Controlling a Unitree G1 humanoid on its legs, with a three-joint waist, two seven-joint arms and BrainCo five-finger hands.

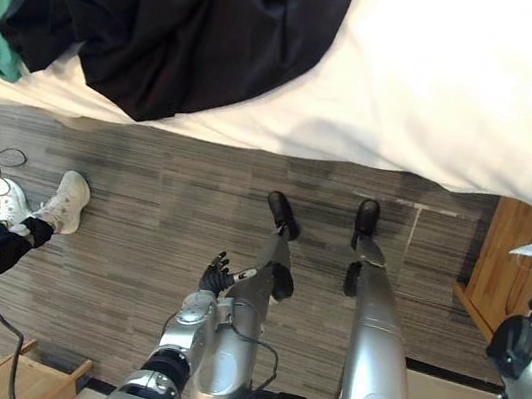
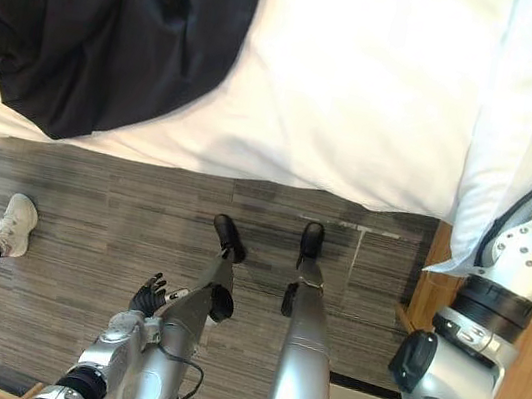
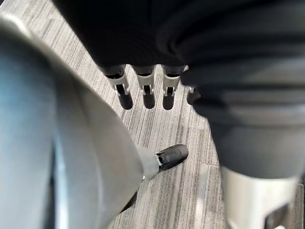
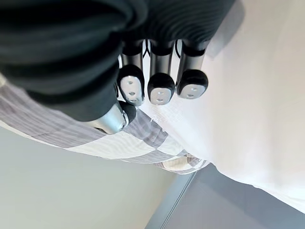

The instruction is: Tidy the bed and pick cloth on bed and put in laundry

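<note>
Pickup not begun: black cloth (image 1: 192, 26) heaped at bed (image 1: 446, 86) edge, untouched. Left hand (image 1: 217, 275) hangs relaxed, empty. Right hand (image 4: 161, 71) straight-fingered, empty. Next, likely: reach over and grasp the cloth.

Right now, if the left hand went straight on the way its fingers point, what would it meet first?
The grey plank floor. The left hand hangs low with fingers straight, holding nothing, aimed down at the planks; nothing lies between as far as the left wrist view shows, though depth is unclear.
</note>
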